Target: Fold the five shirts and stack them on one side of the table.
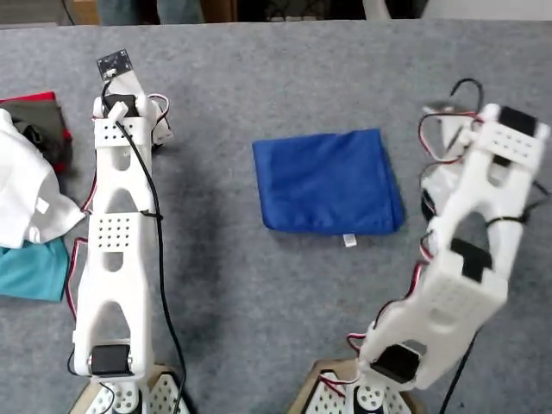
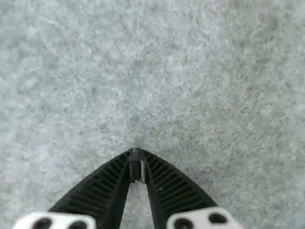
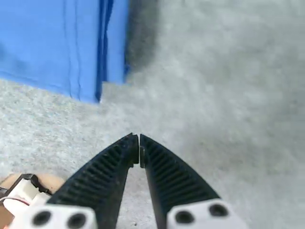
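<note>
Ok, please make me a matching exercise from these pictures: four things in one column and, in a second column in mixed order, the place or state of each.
Things:
1. blue shirt
2. white shirt
3. teal shirt
4. right tool

Places or states:
A. peeks out from under another shirt
B. shut and empty, close to a blue hem
C. folded flat, lying alone
D. crumpled, lying over other shirts

Pairs: 1-C, 2-D, 3-A, 4-B.

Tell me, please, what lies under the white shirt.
Under the white shirt, a teal shirt pokes out at the near side, grey and red cloth at the far side; the rest is covered.
</note>
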